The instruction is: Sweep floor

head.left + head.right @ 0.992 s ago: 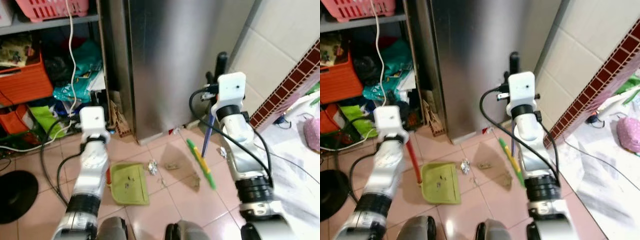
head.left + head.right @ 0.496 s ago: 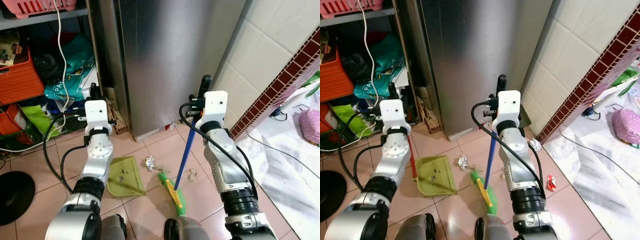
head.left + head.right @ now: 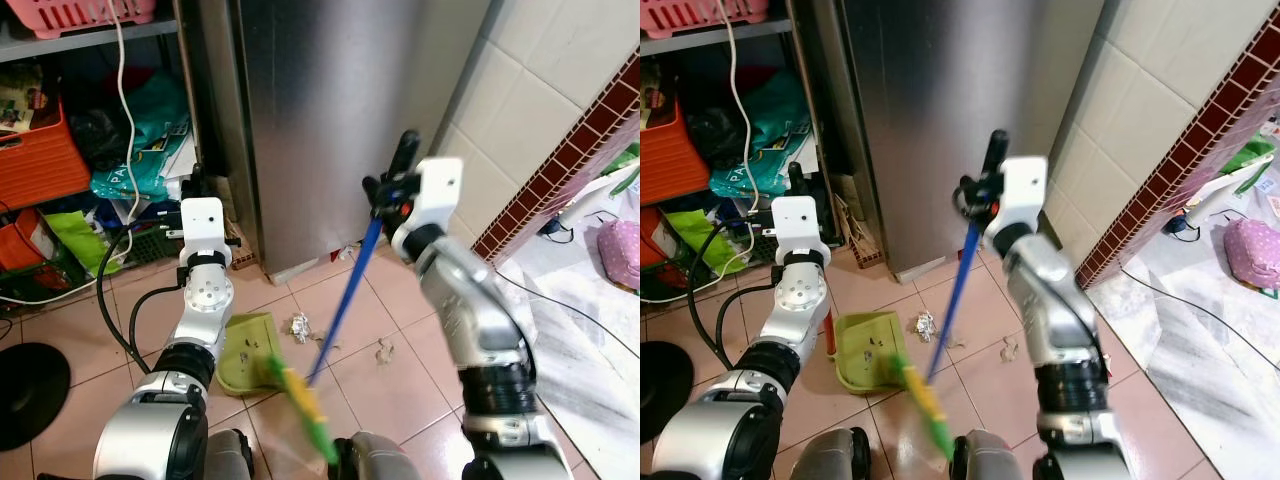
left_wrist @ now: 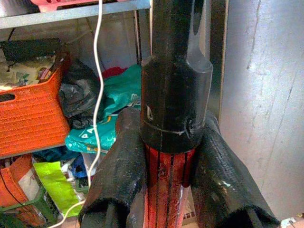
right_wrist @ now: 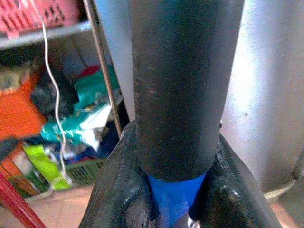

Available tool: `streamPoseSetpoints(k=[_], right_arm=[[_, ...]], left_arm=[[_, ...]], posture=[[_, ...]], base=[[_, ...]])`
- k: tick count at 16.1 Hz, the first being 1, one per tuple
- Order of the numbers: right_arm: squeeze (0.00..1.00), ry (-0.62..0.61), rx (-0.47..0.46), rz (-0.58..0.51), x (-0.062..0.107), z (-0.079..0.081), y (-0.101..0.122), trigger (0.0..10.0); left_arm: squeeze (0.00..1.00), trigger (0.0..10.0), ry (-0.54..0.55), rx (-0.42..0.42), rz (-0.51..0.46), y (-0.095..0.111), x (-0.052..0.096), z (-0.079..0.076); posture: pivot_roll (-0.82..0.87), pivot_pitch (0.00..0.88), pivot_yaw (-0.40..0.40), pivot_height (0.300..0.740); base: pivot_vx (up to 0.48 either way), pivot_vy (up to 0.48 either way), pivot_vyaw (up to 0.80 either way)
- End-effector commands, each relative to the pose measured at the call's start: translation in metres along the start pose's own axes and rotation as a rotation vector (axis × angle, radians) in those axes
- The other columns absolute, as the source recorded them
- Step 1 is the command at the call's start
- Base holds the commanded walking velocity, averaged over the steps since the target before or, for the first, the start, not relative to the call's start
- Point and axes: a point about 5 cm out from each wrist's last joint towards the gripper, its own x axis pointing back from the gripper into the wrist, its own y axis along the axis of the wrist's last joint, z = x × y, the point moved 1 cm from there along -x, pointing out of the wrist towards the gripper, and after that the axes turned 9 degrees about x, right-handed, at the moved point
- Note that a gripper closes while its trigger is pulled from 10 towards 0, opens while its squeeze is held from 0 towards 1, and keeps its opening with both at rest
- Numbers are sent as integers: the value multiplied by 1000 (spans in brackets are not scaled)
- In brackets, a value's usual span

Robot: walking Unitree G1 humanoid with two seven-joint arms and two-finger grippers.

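Note:
My right gripper (image 3: 386, 194) is shut on the black grip of a broom, whose blue handle (image 3: 345, 296) slants down to the left. Its green head (image 3: 300, 405) is blurred, low over the floor by the front edge of the green dustpan (image 3: 238, 352). My left gripper (image 3: 199, 186) is shut on the dustpan's upright red handle (image 4: 166, 183), and the pan rests on the pink tiles. A crumpled foil scrap (image 3: 299, 325) lies just right of the pan, and a paper scrap (image 3: 383, 349) lies further right. The right wrist view has both fingers (image 5: 116, 190) clamped around the blue shaft (image 5: 173, 197).
A tall steel cabinet (image 3: 330, 120) stands straight ahead, with the tiled wall (image 3: 540, 110) to its right. On the left are cluttered shelves with an orange basket (image 3: 45, 155), bags and a hanging white cable (image 3: 125, 80). A black round base (image 3: 30, 385) sits at the far left floor.
The broom head has swung from the right across the tiles to the left, up to the dustpan's edge, and the right gripper tipped with it. The left gripper kept the dustpan in place.

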Motion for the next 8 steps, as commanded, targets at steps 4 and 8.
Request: streamPoseSetpoints(k=[4, 8], right_arm=[[0, -43, 56, -213, -6, -7, 69, 10000], [0, -187, 337, -359, -11, -29, 110, 10000]], left_arm=[[0, 10000, -29, 4, 14, -2, 0, -8], [0, 10000, -53, 21, 30, -3, 1, -12]], posture=[[-202, 140, -49, 740], [-175, 143, -44, 740]], base=[[0, 0, 0], [0, 0, 0]])
